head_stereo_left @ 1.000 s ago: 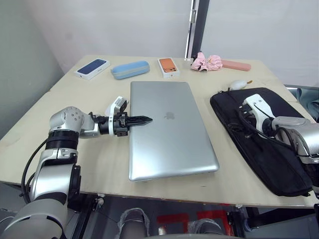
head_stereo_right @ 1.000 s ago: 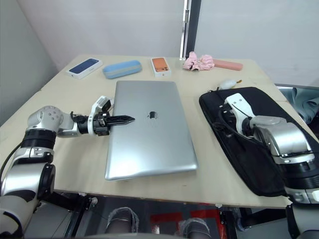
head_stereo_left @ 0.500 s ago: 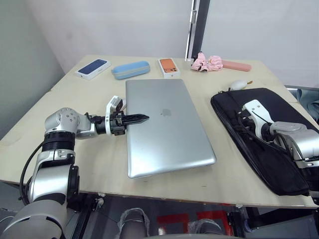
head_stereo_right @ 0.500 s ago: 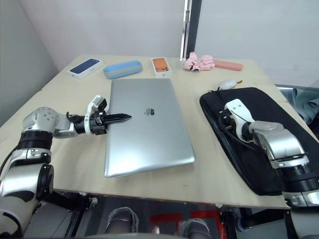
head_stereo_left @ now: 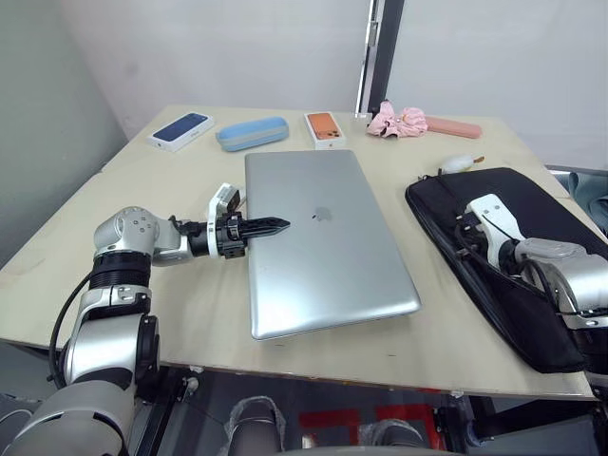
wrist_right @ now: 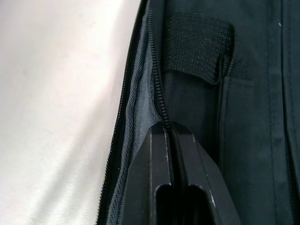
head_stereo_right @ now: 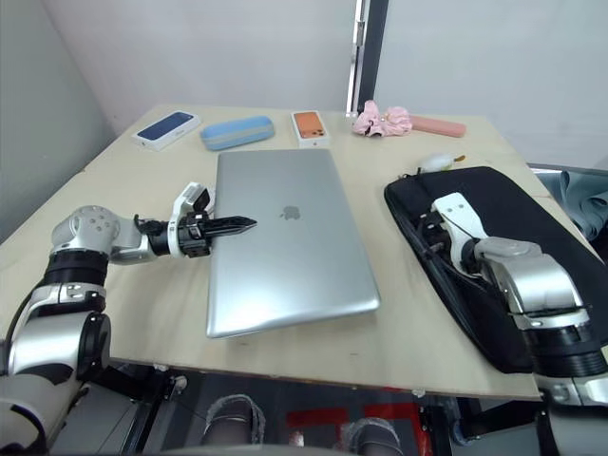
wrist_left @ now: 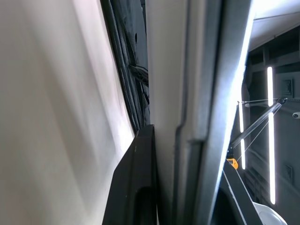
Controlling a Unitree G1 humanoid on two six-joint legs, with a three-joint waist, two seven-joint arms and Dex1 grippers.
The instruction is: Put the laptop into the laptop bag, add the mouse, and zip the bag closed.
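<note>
While the laptop is pinched at its left edge by the left gripper, its near edge is held above the table; a slip could be caused by that thin hold. The right gripper is pressed together on the zipper edge of the bag at right. The mouse lies left of the laptop, mostly hidden behind the left gripper. An apple logo is seen on the lid; no writing can be read.

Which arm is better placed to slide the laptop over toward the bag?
Probably the left. The left hand is clamped on the laptop at its left edge. The right hand is pinched on the bag at its zipper edge, seemingly holding the opening.
</note>
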